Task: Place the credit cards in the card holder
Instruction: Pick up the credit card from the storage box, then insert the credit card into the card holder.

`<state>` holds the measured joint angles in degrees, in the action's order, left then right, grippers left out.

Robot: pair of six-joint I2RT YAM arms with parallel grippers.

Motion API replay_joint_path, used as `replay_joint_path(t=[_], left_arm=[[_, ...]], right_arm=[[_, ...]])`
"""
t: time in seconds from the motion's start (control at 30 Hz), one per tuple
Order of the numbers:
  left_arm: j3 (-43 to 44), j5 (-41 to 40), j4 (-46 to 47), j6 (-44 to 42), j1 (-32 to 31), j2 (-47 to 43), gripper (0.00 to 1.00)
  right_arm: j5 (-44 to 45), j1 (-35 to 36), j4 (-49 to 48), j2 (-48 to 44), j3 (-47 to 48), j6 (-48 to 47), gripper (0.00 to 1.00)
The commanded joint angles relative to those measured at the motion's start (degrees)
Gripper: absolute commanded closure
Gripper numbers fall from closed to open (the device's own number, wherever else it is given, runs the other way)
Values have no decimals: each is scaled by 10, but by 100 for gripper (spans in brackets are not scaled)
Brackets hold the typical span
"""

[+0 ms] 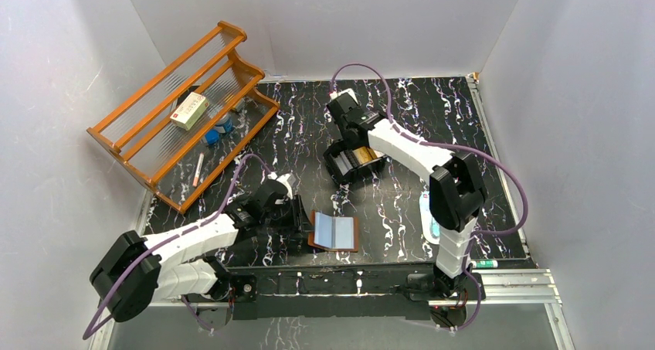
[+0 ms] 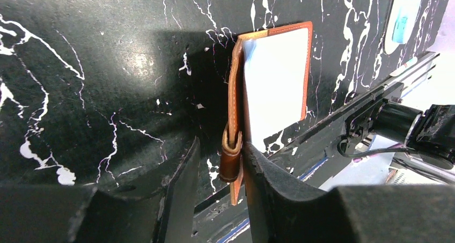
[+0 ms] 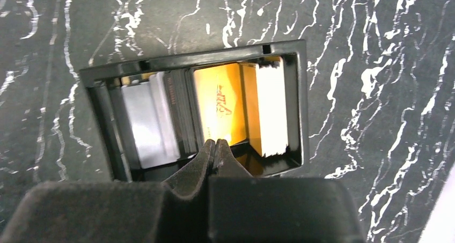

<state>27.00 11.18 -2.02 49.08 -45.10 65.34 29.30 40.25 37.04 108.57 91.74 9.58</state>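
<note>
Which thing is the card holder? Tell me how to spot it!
Find the black marbled table, then its near edge. The card holder lies open there, by the left end effector. It is the only brown leather thing, with pale blue sleeves inside; the tray farther back is black plastic.

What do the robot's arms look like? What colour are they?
The left arm and right arm are white tubes with chunky black joints. A thin purple cable loops along each. Their jaws are black and wedge-shaped.
</note>
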Motion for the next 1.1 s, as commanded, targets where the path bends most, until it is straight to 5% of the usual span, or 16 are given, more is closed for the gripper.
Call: replay_joint_path(t=[0.0,0.27,0.53,0.77,1.07], left_arm=[[25,-27,-47,2,2,-42,66],[19,-34,-61,8,2,-65,84],[0,-28,-45,15,2,-51,100],[-23,-38,-35,27,2,-45,100],[-37,-52,-32,28,2,-32,100]], right_arm=[[-60,0,16,-55,30,38,100],[-135,0,9,-157,-34,112,100],[-317,4,-120,-311,-238,212,100],[-395,19,-280,-418,-437,325,100],[-417,61,-455,-446,-628,446,100]])
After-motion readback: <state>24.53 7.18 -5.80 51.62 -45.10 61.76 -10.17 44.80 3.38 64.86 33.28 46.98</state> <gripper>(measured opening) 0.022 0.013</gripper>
